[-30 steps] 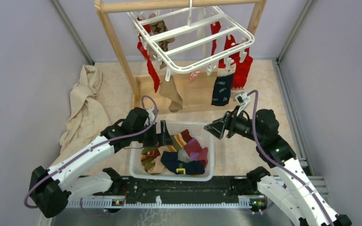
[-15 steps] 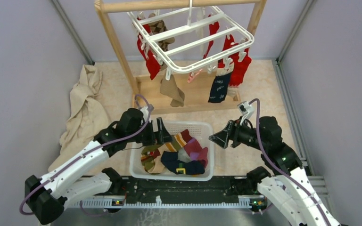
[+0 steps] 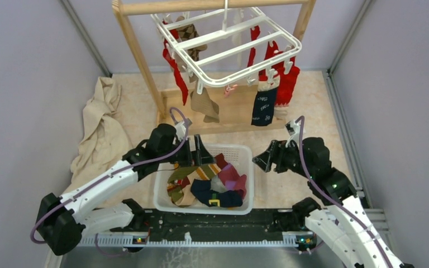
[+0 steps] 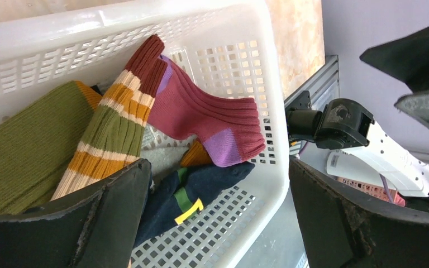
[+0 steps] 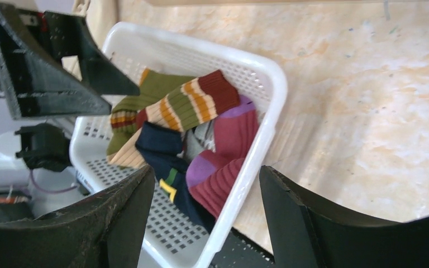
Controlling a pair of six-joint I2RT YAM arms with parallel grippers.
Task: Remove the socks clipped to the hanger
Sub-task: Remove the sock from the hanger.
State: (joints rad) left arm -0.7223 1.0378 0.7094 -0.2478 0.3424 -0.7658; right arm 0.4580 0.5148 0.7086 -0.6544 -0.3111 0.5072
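The white slatted hanger (image 3: 229, 47) hangs from the wooden frame at the top of the overhead view. Clipped under it are red socks (image 3: 284, 78), a navy sock (image 3: 263, 106), a tan sock (image 3: 205, 105) and a brown argyle sock (image 3: 189, 34). My left gripper (image 3: 204, 156) (image 4: 218, 167) is open and empty, hovering over the back of the white basket (image 3: 162, 192). My right gripper (image 3: 260, 159) (image 5: 206, 170) is open and empty beside the basket's right rim (image 5: 268, 128). Both grippers are well below the hanging socks.
The basket (image 4: 145, 17) holds several loose socks: maroon-purple (image 4: 212, 120), olive-striped (image 4: 117, 120), navy (image 4: 195, 187). A beige cloth (image 3: 98, 134) lies crumpled at the left. The wooden frame (image 3: 139, 56) and its base board stand behind the basket. Grey walls close both sides.
My left gripper has shifted right, further over the basket. My right gripper has drawn back and lower, beside the basket. The hanger and its socks have swayed a little.
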